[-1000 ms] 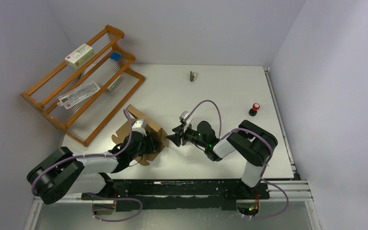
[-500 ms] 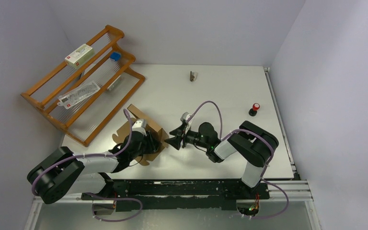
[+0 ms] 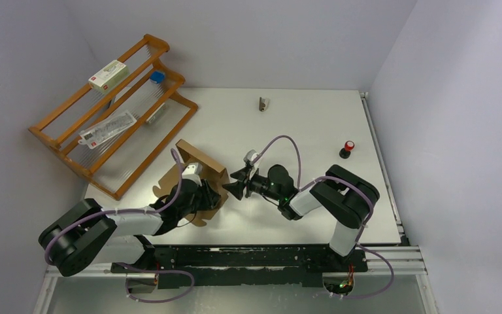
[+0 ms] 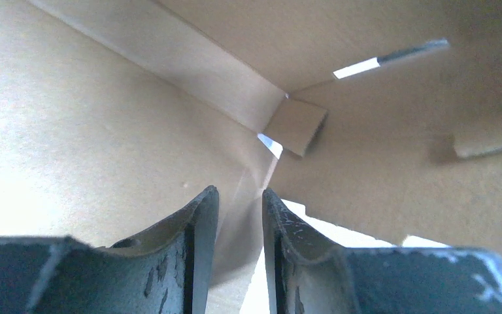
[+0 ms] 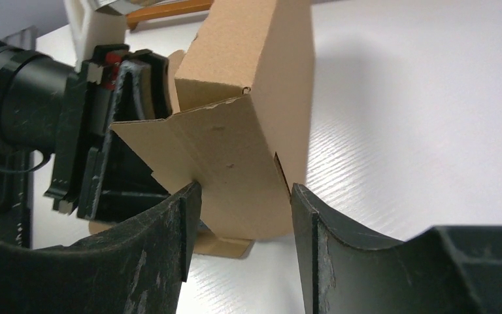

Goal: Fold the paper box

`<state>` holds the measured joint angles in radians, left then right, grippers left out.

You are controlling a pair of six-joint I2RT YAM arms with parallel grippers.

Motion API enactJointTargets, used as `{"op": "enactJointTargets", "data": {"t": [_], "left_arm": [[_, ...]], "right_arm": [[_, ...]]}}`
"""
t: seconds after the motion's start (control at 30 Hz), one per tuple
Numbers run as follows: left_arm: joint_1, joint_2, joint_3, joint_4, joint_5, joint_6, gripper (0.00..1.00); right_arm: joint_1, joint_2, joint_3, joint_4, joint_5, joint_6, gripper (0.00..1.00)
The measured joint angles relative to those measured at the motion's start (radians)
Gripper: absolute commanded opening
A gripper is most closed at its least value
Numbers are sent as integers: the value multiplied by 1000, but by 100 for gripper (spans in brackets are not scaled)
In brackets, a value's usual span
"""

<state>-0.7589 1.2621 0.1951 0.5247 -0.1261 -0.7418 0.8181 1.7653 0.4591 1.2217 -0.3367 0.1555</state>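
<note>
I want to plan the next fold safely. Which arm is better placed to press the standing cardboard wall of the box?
Probably the right. The right gripper has both fingers outside the raised end of the paper box; the left gripper is inside it, facing the panels.

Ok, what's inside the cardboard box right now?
The left gripper is inside the box, fingers slightly apart. Otherwise bare cardboard: a small tab in the far corner, a slit in one wall. Anything beneath the gripper is hidden.
</note>
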Motion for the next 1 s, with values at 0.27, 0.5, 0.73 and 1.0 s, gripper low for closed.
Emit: {"op": "enactJointTargets", "data": {"t": [0.27,0.5,0.73,1.0], "left_arm": [[-30,1,0,0,0,-3,35],[-45,-2,1,-9,0,-12,35],[-50,-224,12,-212,-66,-11,36],[-50,-445,39,-483,-232,-47,36]], "right_arm": [[41,13,19,-20,177,-18,57],[59,37,33,-22,233,-34,57],[60,50,33,-23,193,-53,57],[59,61,45,-23,134,-67,57]]}}
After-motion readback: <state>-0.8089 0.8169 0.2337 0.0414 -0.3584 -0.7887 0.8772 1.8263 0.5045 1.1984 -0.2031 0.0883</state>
